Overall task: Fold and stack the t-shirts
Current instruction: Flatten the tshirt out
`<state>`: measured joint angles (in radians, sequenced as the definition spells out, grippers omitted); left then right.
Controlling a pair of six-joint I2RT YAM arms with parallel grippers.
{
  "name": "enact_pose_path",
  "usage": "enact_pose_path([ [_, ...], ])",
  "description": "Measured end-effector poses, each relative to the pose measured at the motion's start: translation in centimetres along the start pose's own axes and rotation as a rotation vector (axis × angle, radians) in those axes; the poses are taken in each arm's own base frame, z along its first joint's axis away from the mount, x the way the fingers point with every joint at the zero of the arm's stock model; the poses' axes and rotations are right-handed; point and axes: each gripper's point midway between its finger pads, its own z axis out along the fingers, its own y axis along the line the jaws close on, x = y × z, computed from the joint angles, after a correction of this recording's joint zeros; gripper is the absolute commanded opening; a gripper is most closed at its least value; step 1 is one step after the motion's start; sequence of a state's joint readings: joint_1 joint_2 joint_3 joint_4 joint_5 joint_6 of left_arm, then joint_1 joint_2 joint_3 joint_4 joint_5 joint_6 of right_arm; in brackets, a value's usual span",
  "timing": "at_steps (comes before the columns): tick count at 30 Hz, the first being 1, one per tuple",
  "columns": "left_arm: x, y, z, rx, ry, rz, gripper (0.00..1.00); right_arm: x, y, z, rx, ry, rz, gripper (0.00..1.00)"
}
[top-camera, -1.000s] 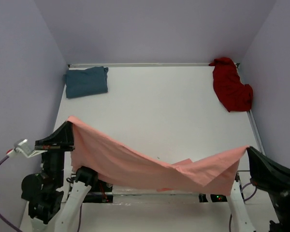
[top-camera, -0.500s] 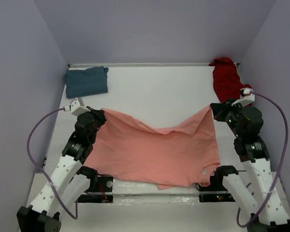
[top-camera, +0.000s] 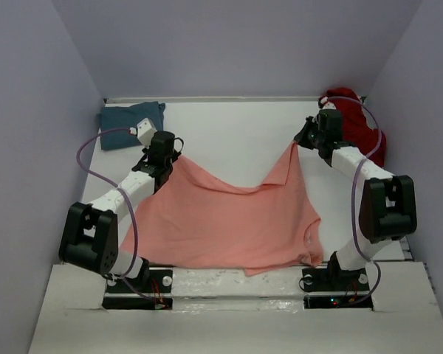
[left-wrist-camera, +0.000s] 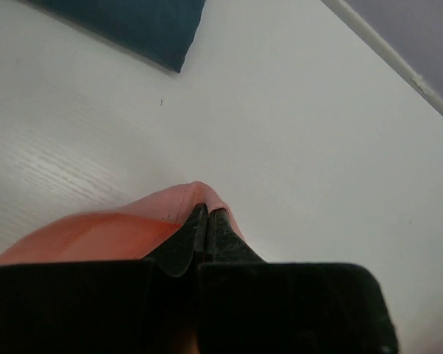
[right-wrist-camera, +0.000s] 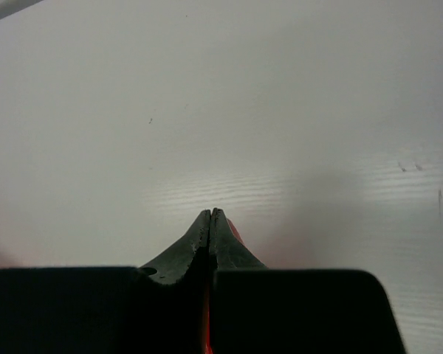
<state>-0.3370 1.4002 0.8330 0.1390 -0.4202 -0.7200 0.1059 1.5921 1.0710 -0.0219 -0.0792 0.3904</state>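
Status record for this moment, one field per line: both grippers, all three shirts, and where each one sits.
left gripper: shut on one far corner of the salmon-pink shirt
right gripper: shut on the other far corner
salmon-pink shirt: spread over the near half of the table, sagging between the two grips
teal shirt: compact rectangle, far left corner
dark red shirt: crumpled, far right corner
stack: not yet started

The left end effector (top-camera: pixel 176 156) and right end effector (top-camera: pixel 298 141) pinch far corners of the salmon-pink t-shirt (top-camera: pixel 229 225).
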Motion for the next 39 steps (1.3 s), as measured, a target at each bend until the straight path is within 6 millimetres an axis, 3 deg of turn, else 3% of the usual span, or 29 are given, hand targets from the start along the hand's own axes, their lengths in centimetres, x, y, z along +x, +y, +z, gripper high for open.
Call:
enact_pose_path([
  [4, -3.3, -1.8, 1.5, -0.002, -0.067, -0.002, 0.00, -3.2, 1.0, 4.3, -0.021, -0.041, -0.037, 0.00],
  [9, -9.2, -3.9, 3.4, 0.011, -0.165, -0.037, 0.00, -7.9, 2.4, 6.1, -0.039, -0.131, -0.093, 0.00],
  [14, -14.0, -4.1, 3.8, 0.004, -0.240, -0.076, 0.00, -11.6, 3.4, 5.0, -0.042, -0.225, -0.136, 0.00],
  [18, -16.4, -3.7, 1.8, 0.022, -0.274, -0.095, 0.00, -14.3, 4.9, 1.5, -0.066, -0.292, -0.162, 0.00],
  [20, -18.7, -4.6, -1.2, 0.083, -0.316, -0.103, 0.00, -16.8, 6.7, -2.3, -0.110, -0.361, -0.176, 0.00],
  [21, -19.5, -5.1, -2.6, 0.115, -0.331, -0.104, 0.00, -18.4, 7.9, -5.3, -0.142, -0.414, -0.183, 0.00],
  [23, -22.3, -6.5, -7.4, 0.217, -0.397, -0.115, 0.00, -20.8, 9.9, -10.5, -0.200, -0.508, -0.196, 0.00],
  [24, -23.8, -7.1, -10.3, 0.273, -0.438, -0.123, 0.00, -22.3, 11.2, -14.5, -0.240, -0.579, -0.204, 0.00],
  [25, -25.7, -7.6, -14.3, 0.348, -0.500, -0.136, 0.00, -23.8, 12.7, -20.1, -0.295, -0.675, -0.219, 0.00],
  [26, -26.7, -7.8, -16.6, 0.388, -0.536, -0.143, 0.00, -24.6, 13.6, -23.9, -0.332, -0.742, -0.230, 0.00],
  [28, -29.3, -7.6, -23.7, 0.503, -0.649, -0.166, 0.00, -25.1, 15.2, -31.9, -0.411, -0.873, -0.255, 0.00],
  [29, -30.0, -7.3, -26.7, 0.552, -0.694, -0.172, 0.00, -24.6, 15.9, -36.3, -0.460, -0.938, -0.275, 0.00],
  [30, -30.4, -7.2, -28.7, 0.588, -0.722, -0.169, 0.00, -24.1, 16.2, -39.0, -0.491, -0.973, -0.288, 0.00],
  [32, -31.2, -6.1, -35.3, 0.692, -0.816, -0.176, 0.00, -22.1, 17.0, -46.9, -0.583, -1.084, -0.330, 0.00],
  [33, -31.4, -5.6, -38.1, 0.738, -0.854, -0.175, 0.00, -20.9, 17.2, -49.6, -0.616, -1.112, -0.346, 0.00],
  [35, -31.3, -4.3, -43.3, 0.825, -0.922, -0.162, 0.00, -18.4, 17.3, -53.8, -0.675, -1.142, -0.373, 0.00],
  [39, -29.9, -1.5, -50.7, 0.926, -1.015, -0.127, 0.00, -14.0, 17.0, -59.6, -0.748, -1.158, -0.410, 0.00],
])
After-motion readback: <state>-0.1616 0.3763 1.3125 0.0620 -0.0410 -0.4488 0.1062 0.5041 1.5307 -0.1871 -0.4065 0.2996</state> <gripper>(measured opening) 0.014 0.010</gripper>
